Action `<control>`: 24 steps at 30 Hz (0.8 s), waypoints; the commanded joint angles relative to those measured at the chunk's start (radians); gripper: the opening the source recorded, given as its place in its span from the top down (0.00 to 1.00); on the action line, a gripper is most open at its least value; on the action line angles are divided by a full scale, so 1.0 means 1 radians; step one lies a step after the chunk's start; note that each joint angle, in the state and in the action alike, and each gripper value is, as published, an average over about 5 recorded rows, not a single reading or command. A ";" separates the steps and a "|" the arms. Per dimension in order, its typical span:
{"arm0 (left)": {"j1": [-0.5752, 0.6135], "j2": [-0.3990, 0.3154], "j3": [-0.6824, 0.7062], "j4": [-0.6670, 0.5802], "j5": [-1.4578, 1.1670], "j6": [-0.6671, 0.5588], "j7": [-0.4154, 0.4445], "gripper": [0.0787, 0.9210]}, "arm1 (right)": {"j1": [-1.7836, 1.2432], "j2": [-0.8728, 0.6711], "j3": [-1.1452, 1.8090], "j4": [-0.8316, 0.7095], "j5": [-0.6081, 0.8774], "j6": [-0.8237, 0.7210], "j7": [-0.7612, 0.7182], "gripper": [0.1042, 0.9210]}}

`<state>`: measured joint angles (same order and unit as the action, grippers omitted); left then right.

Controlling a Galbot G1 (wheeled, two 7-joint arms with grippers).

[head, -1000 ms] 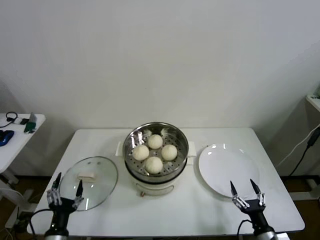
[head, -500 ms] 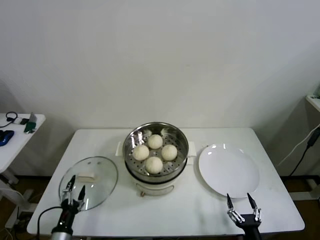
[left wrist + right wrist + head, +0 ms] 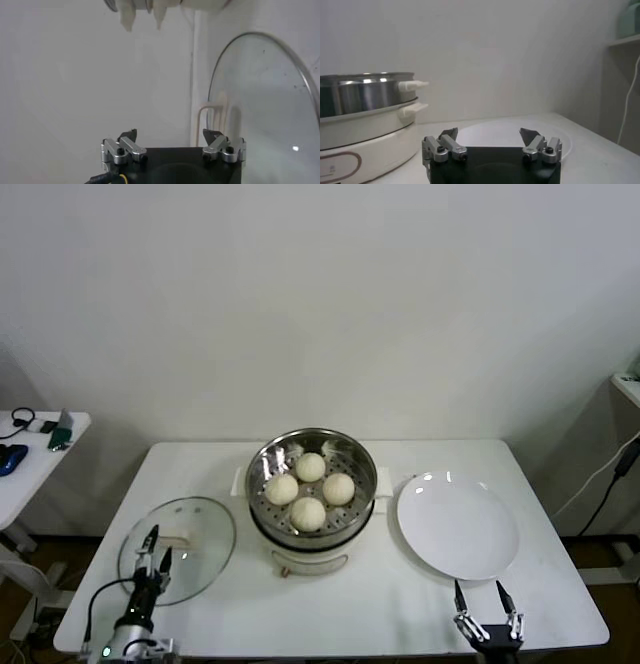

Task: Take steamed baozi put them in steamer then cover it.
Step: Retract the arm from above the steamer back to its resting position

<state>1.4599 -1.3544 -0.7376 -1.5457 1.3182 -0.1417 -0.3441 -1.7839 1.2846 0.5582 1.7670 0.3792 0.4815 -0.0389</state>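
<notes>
The steamer [image 3: 312,489] stands at the table's centre with several steamed baozi [image 3: 309,492] on its perforated tray. The cover [image 3: 178,548], a clear glass lid with a cream handle [image 3: 172,536], lies flat on the table to the steamer's left. My left gripper [image 3: 152,549] hovers open over the cover's near edge, nothing between its fingers. In the left wrist view the left gripper [image 3: 170,135] faces the cover [image 3: 265,100]. My right gripper [image 3: 477,596] is open and empty at the front edge, near the plate. In the right wrist view the right gripper [image 3: 490,132] is beside the steamer [image 3: 365,110].
A flat white plate [image 3: 458,524] lies to the right of the steamer, also seen as the plate [image 3: 485,125] in the right wrist view. A small side table [image 3: 30,449] with gadgets stands at far left. A wall is close behind the table.
The right arm has sunk lower towards the table's front edge. The left gripper has shifted right over the cover's near rim; the right one moved slightly left. Steamer, baozi and cover have not moved.
</notes>
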 commanded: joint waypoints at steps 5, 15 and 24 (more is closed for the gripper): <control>-0.123 0.026 0.008 0.112 0.031 0.028 0.008 0.12 | -0.013 0.027 -0.001 0.014 -0.032 0.008 0.000 0.12; -0.145 0.046 0.010 0.176 0.043 -0.021 -0.014 0.14 | -0.020 0.041 -0.004 0.028 -0.050 0.008 0.000 0.12; -0.152 0.041 0.008 0.211 0.054 -0.068 -0.019 0.42 | -0.023 0.049 -0.002 0.036 -0.053 0.009 0.002 0.12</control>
<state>1.3235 -1.3150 -0.7306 -1.3783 1.3620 -0.1712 -0.3566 -1.8055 1.3300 0.5567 1.7979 0.3304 0.4885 -0.0383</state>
